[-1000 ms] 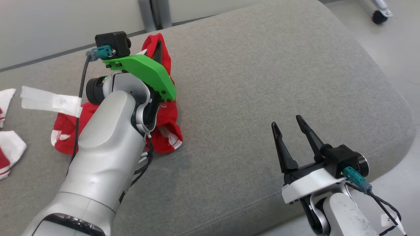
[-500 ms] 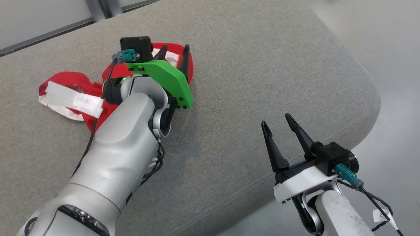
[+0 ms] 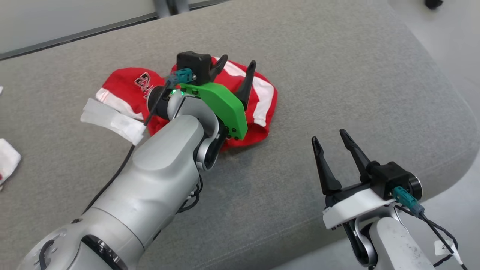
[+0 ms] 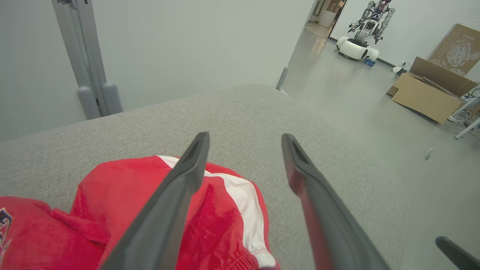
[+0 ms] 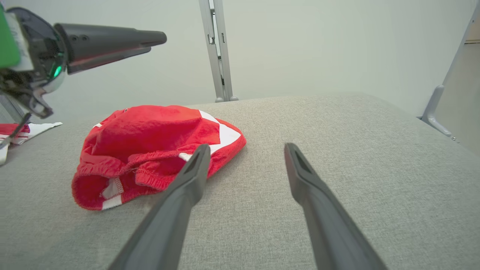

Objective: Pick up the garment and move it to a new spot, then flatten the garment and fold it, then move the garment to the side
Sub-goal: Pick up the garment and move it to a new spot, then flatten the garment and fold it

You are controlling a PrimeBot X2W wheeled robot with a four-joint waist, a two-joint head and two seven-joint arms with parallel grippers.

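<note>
The garment (image 3: pixel 262 98) is a red piece with white stripes, crumpled in a heap on the grey cushion (image 3: pixel 337 75). My left gripper (image 3: pixel 237 63) hovers open just over its far part, with nothing between the fingers. In the left wrist view the garment (image 4: pixel 131 195) lies below and to the left of the open left gripper (image 4: pixel 244 138). My right gripper (image 3: pixel 328 138) stands open and empty near the cushion's front right, apart from the cloth. From the right wrist, the right gripper (image 5: pixel 246 148) points past the garment (image 5: pixel 150 142), and a left finger (image 5: pixel 112 35) shows above it.
A white-and-red cloth (image 3: pixel 7 161) lies at the cushion's left edge. A white tape tag (image 3: pixel 112 120) hangs on the left arm's cable. The cushion's rounded edge (image 3: pixel 453 157) drops to the floor at right. A cardboard box (image 4: pixel 427 93) and another robot (image 4: pixel 365 33) stand far off.
The left gripper, shut on the garment a second ago, has opened, and the garment now lies loose under it. The head camera has shifted. The right gripper stays open.
</note>
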